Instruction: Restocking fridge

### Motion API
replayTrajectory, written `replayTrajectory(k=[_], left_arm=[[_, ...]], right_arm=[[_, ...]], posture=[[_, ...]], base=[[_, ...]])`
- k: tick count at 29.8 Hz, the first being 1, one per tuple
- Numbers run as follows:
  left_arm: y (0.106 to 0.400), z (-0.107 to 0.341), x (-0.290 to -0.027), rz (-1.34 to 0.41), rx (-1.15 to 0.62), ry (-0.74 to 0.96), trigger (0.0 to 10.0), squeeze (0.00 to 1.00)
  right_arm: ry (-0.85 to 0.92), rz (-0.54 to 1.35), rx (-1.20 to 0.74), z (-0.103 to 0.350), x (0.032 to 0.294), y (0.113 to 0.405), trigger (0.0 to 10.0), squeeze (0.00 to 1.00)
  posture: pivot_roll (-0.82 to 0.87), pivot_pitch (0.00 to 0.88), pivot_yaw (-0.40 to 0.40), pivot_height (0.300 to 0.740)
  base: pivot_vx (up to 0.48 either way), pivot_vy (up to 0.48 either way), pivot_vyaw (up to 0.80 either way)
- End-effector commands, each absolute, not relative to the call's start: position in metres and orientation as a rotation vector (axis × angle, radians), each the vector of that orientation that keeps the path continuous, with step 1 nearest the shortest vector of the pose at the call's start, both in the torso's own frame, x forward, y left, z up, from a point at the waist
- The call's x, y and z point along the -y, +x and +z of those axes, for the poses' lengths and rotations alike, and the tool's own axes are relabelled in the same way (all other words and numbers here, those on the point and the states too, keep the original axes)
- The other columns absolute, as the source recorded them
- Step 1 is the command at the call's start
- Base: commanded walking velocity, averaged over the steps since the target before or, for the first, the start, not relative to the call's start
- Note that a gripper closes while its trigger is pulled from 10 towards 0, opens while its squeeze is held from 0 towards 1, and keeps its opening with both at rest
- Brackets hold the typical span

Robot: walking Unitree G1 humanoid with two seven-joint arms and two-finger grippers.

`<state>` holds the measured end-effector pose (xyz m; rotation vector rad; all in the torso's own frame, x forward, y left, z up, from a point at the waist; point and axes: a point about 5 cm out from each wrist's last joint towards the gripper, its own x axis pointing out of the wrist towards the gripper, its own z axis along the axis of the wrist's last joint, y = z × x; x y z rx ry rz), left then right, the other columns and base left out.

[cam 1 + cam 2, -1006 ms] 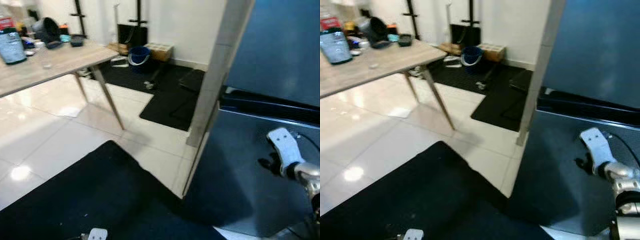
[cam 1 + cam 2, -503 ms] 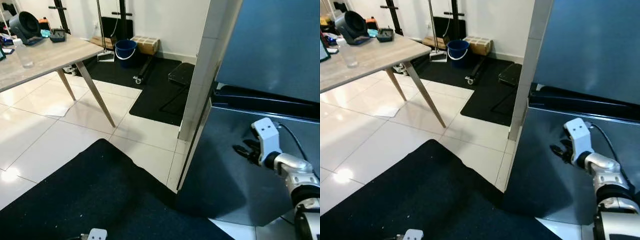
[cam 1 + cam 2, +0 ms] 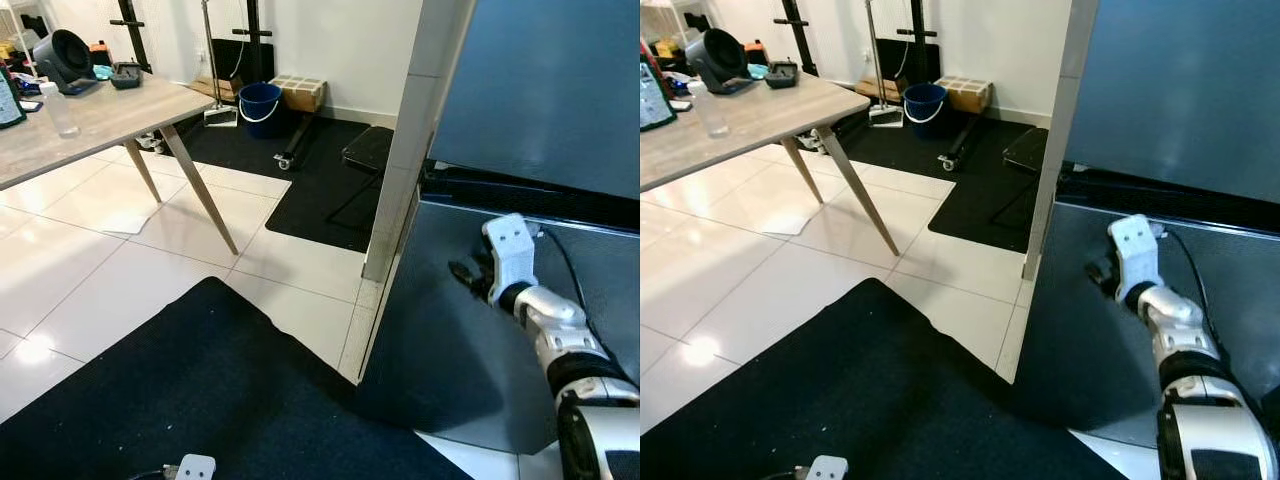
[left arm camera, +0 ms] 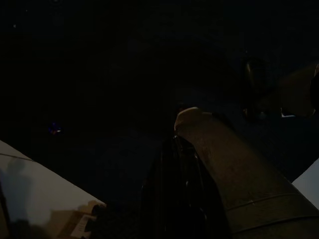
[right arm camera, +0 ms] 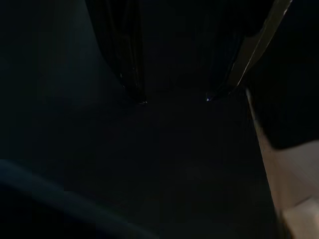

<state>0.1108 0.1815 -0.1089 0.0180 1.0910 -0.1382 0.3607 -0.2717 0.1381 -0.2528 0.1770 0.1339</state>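
Observation:
The fridge stands at the right with a dark upper door [image 3: 540, 90] and a dark lower door [image 3: 450, 350], both closed, with a black gap [image 3: 520, 195] between them. My right gripper [image 3: 462, 275] is stretched out against the top left part of the lower door, just below the gap. In the right wrist view its two black fingers [image 5: 127, 74] stand apart, so the right gripper [image 5: 174, 99] is open and holds nothing, with the door surface close ahead. My left arm hangs idle; the left wrist view is very dark.
A wooden table [image 3: 100, 120] with slanted legs stands at the left, carrying a bottle [image 3: 59, 108] and a dark fan [image 3: 60, 58]. A black mat [image 3: 180, 390] lies underfoot. A blue bucket [image 3: 259, 102] and a cardboard box [image 3: 298, 92] sit by the far wall.
The camera has swung about. My right gripper has risen and moved closer to the left edge of the lower door, nearer the gap.

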Motion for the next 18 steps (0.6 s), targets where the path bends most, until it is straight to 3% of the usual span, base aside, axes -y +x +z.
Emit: replayTrajectory(k=[1, 18], left_arm=[[0.097, -0.113, -0.185, -0.139, -1.142, 0.034, 10.0, 0.0], [0.094, -0.113, -0.186, -0.128, -1.144, 0.036, 10.0, 0.0]], right_arm=[[-0.248, 0.092, -0.172, 0.139, 0.272, 0.363, 10.0, 0.0], [-0.2, -0.058, -0.114, 0.152, 0.266, 0.376, 10.0, 0.0]], posture=[[-0.04, 0.034, -0.01, 0.74], [-0.02, 0.035, -0.022, 0.74]], base=[[0.0, 0.0, 0.0], [0.0, 0.0, 0.0]])
